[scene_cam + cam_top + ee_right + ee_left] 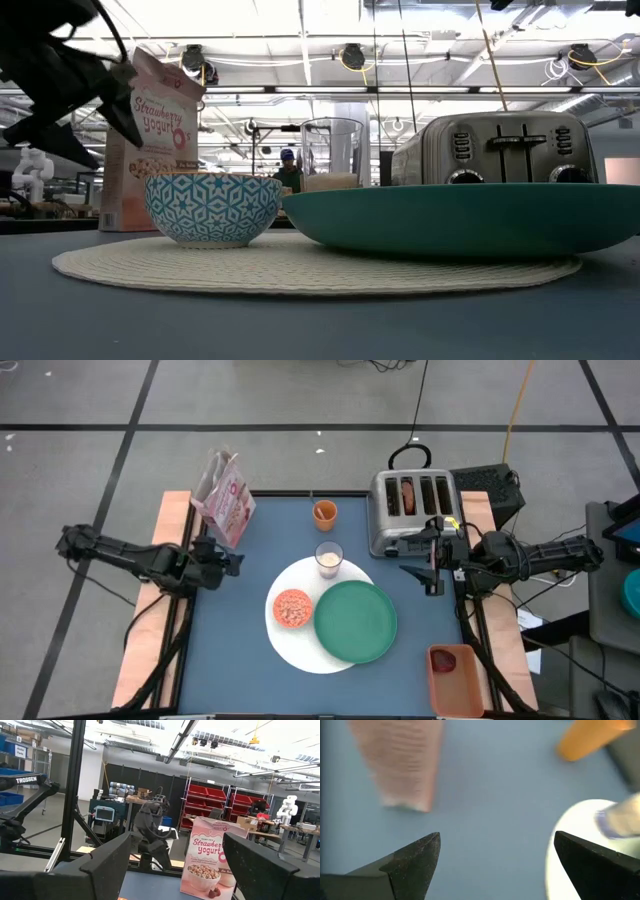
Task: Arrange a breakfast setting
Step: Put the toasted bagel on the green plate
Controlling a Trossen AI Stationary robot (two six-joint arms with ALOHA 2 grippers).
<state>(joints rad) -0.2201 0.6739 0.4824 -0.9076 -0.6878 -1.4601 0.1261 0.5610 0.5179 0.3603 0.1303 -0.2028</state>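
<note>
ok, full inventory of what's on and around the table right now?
Mat: 1, white, round, table centre.
Plate: 1, green, on the mat's right part.
Bowl: 1, blue-patterned, holding cereal, on the mat left of the plate.
Glass: 1, clear, with milk, at the mat's far edge.
Cup: 1, orange, beyond the glass.
Toaster: 1, silver, four slots, far right, something brown in one slot.
Cereal box: 1, pink, far left.
Tray: 1, orange, near right corner, dark red item inside.
Person: 1, in the room behind, blue cap.
Left gripper: open, left side, near the box.
Right gripper: open, right side, in front of the toaster.
</note>
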